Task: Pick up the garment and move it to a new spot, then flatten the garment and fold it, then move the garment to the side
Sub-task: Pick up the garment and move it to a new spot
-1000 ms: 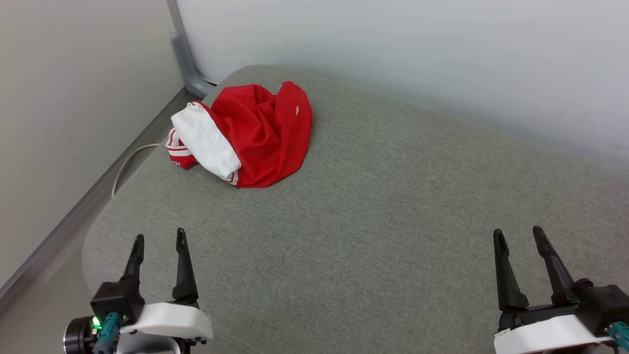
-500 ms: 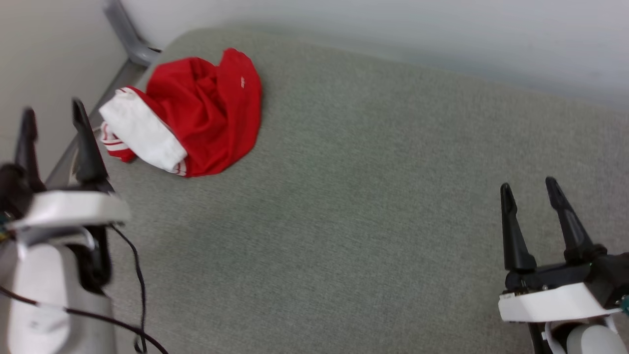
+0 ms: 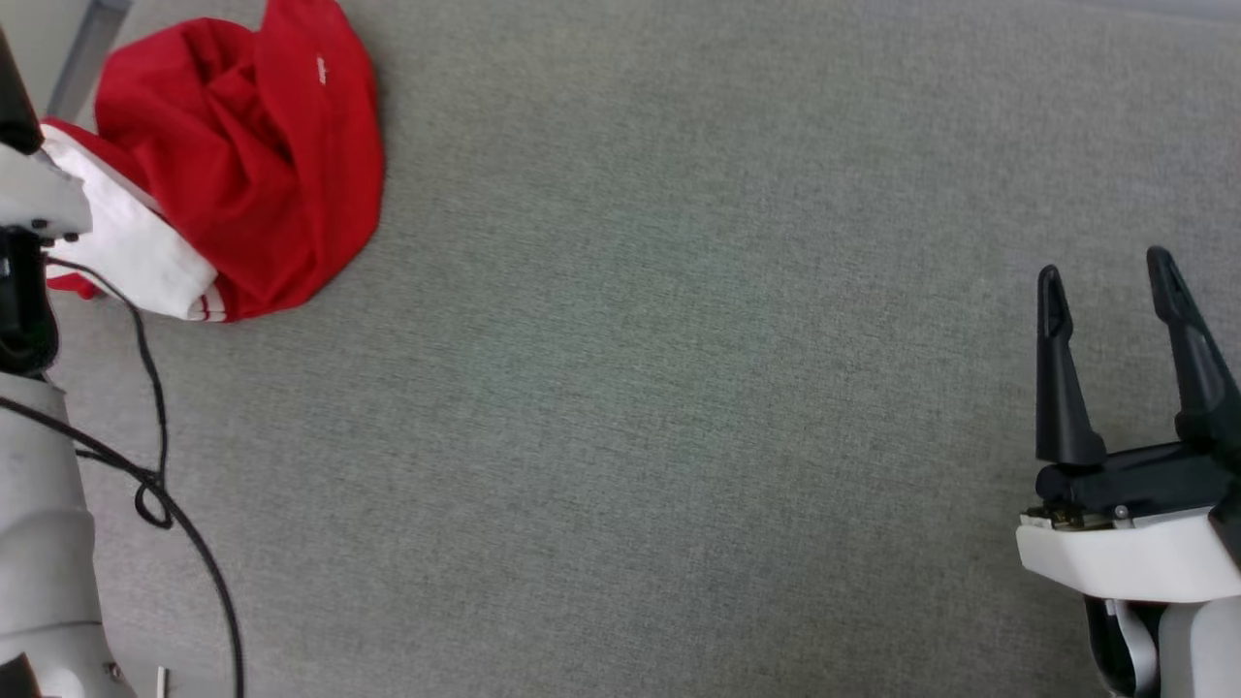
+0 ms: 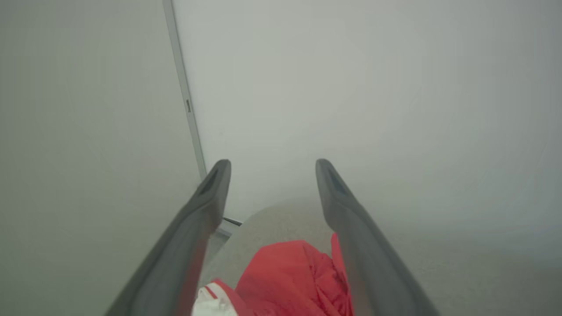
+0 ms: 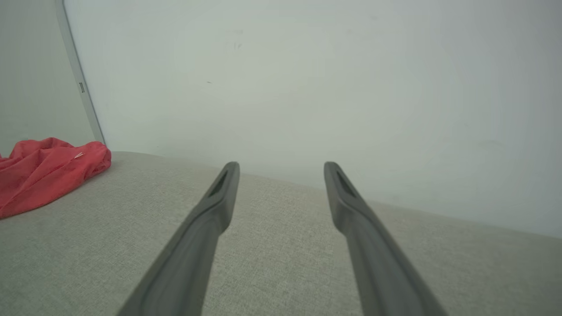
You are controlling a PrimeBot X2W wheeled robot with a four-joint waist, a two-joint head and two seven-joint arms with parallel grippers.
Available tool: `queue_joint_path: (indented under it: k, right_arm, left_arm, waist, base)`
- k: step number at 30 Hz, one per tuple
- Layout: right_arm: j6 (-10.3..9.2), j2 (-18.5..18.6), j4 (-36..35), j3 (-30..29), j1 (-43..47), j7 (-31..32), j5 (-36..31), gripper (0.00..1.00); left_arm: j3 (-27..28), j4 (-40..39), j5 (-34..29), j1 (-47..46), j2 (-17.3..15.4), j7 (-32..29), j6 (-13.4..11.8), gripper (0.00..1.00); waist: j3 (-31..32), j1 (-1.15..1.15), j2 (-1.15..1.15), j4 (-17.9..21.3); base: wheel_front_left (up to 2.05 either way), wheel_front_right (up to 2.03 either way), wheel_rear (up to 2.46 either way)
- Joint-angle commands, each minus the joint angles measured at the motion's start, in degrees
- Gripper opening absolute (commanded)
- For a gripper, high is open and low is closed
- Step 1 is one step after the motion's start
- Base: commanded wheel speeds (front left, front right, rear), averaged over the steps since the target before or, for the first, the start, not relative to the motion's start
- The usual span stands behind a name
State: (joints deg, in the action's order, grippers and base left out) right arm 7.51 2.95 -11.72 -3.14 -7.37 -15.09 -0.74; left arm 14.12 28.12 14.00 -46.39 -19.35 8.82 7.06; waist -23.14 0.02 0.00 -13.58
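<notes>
The garment lies crumpled at the far left of a grey cushioned surface, a red heap with one white sleeve and striped trim towards me. My left arm's pale wrist sits at the head view's left edge, overlapping that sleeve. In the left wrist view my left gripper is open, held above the garment, with nothing between its fingers. My right gripper stands open and empty at the lower right, far from the garment.
A black cable loops off my left arm over the cushion. A pale wall rises behind the cushion, with a grey metal strip in the corner near the garment. The cushion's left edge runs just beyond the heap.
The head camera has tilted down and closer, shifting the whole picture. My left arm has reached forward to the garment's near left side. The garment itself lies as before.
</notes>
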Motion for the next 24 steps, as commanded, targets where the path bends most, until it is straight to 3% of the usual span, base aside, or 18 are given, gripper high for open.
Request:
queue_joint_path:
  k: [1,12,19,24]
  right_arm:
    - [-0.04,-0.14,-0.79,-0.13,-1.21,-0.12,-0.54,1.0]
    - [-0.04,-0.14,-3.8,-0.32,-2.75,-0.12,-2.34,1.0]
    - [-0.04,0.22,-4.53,-0.35,-3.41,-0.12,-3.38,1.0]
    - [-0.04,0.54,-4.78,-0.48,-3.57,-0.12,-3.46,1.0]
  left_arm:
    - [-0.53,1.55,2.4,-1.37,-0.37,-2.45,0.31,1.0]
    - [-11.12,9.28,21.65,-5.42,-9.55,-35.32,0.33,1.0]
    - [-17.19,12.65,26.44,-4.88,-13.28,-48.5,0.33,1.0]
    - [-21.88,15.84,27.49,-4.45,-14.18,-55.13,0.33,1.0]
  waist:
    - [-1.84,-0.02,0.0,1.21]
    - [-6.39,-0.02,0.0,2.18]
    - [-8.44,-0.02,0.0,2.86]
    - [-9.44,-0.02,0.0,3.41]
  base:
    - [0.0,0.0,0.0]
    - [0.0,0.0,0.0]
    - [0.0,0.0,0.0]
    - [0.0,0.0,0.0]
